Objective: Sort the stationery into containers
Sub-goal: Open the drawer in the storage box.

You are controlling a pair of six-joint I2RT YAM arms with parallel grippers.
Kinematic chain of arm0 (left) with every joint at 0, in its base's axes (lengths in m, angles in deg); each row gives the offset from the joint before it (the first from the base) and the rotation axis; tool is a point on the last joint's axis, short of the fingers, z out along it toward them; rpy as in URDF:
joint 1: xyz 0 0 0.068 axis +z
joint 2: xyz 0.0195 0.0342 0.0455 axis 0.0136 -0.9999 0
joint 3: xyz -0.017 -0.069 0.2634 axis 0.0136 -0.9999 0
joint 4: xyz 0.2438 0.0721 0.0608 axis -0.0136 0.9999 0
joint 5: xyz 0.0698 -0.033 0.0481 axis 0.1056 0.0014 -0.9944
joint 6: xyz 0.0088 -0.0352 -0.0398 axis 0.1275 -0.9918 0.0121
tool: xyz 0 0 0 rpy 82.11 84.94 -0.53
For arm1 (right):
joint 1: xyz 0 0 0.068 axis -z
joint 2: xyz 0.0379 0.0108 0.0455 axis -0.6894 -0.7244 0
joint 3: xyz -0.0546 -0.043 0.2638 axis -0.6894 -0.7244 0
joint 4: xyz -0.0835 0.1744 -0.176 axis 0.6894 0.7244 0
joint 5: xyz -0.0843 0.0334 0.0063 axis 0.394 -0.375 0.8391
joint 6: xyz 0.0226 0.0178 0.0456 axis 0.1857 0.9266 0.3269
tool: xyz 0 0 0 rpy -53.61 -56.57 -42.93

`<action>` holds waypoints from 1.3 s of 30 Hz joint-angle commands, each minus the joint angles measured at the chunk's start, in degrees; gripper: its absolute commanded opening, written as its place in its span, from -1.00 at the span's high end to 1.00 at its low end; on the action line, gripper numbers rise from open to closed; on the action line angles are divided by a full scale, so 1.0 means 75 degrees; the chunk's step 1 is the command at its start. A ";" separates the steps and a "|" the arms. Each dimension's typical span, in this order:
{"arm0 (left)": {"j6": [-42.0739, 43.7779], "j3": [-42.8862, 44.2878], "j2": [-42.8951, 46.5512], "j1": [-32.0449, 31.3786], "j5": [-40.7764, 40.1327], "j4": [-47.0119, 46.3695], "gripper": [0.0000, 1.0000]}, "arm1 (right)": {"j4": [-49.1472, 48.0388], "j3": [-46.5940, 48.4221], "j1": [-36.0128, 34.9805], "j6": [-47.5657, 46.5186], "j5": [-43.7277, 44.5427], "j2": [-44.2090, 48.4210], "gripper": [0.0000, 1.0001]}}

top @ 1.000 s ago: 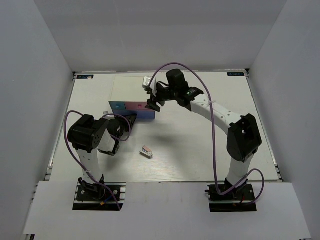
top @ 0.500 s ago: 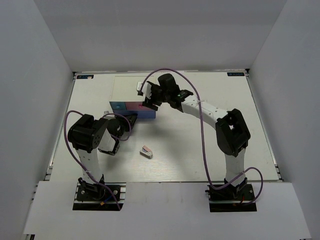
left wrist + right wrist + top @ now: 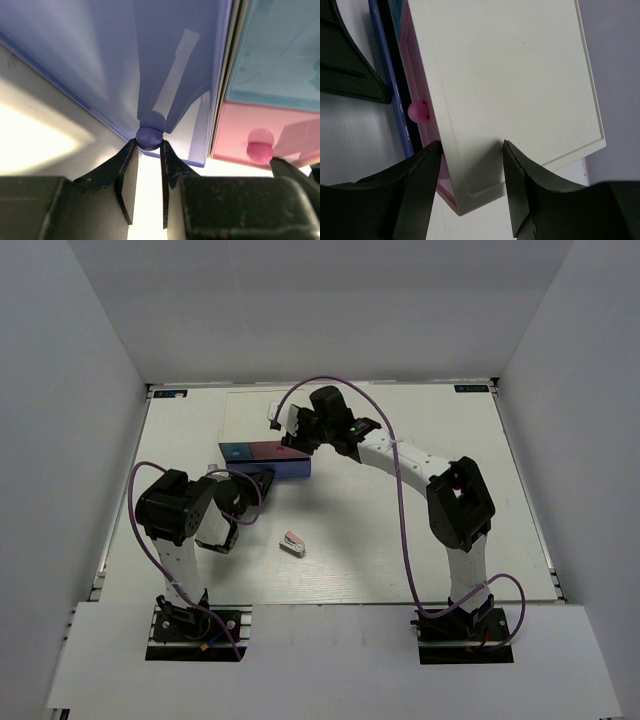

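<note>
The white-topped box stands at the back left, with light blue, pink and wider blue-lavender drawer fronts. My left gripper is shut on the lavender drawer's round knob. My right gripper is open. Its jaws straddle the box's front right corner, one before the pink front, one over the white top. The pink knob shows in both wrist views. The pink-and-white stapler-like piece lies on the table. The highlighters and tan blocks are out of view.
The table is walled in white at the back and both sides. The right arm's elbow stands at mid-right, with a purple cable arching over the box. The stapler-like piece lies just right of the left arm.
My right arm has shifted a little, lowering and turning its open gripper at the box's front right corner. The left arm and the stapler-like piece have not moved.
</note>
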 commanded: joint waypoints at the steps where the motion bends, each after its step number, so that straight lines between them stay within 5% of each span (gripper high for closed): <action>1: 0.0157 -0.0294 0.0197 -0.0028 0.0330 0.0334 0.84 | -0.0090 0.0344 0.0004 0.0211 0.0522 -0.0258 -0.12; 22: 0.0438 -0.1454 0.1346 -0.0110 0.0694 0.0405 0.84 | 0.0004 0.0286 -0.0043 0.0399 0.0757 -0.0387 -0.09; 24: 0.0590 -0.1220 0.1440 -0.0110 0.0694 0.0521 0.75 | 0.0004 0.0227 -0.0055 0.0410 0.0745 -0.0341 -0.17; 28: 0.0697 -0.0810 0.1733 -0.0039 0.0694 0.0592 0.19 | -0.0043 0.0110 -0.0055 0.0434 0.0687 -0.0200 -0.28; 31: 0.0697 -0.0588 0.1897 -0.0039 0.0472 0.0895 -0.02 | -0.0055 0.0005 -0.0066 0.0434 0.0663 -0.0095 -0.32; 39: 0.0697 -0.0083 0.3150 -0.0039 -0.0256 0.3215 -0.27 | -0.0125 -0.0101 -0.0066 0.0446 0.0663 -0.0047 -0.34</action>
